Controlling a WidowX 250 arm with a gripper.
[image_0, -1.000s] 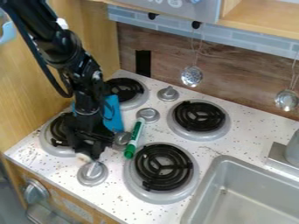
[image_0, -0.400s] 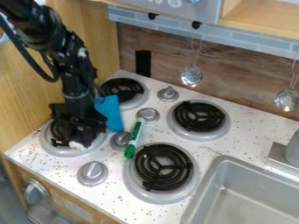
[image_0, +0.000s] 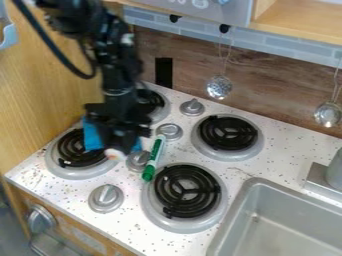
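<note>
The gripper (image_0: 120, 144) hangs over the left part of the stove, between the front-left burner and the small knobs, shut on a small whitish-pink thing (image_0: 115, 154) at its tip. Behind it is a blue cloth (image_0: 91, 136), partly hidden by the gripper and showing on both its sides. To the gripper's right, a green and white marker (image_0: 153, 159) lies between the knobs and the front-right burner, its green cap end toward the front.
Black coil burners are at front left (image_0: 79, 150), back left, back right (image_0: 228, 133) and front right (image_0: 187, 191). Silver knobs (image_0: 105, 198) stand between them. A grey sink (image_0: 230, 220) lies at lower right; two strainers (image_0: 219, 87) hang on the back wall.
The gripper first moved left and back over the front-left burner, then right and back toward the knobs, carrying the small whitish-pink thing. The marker has stayed put.
</note>
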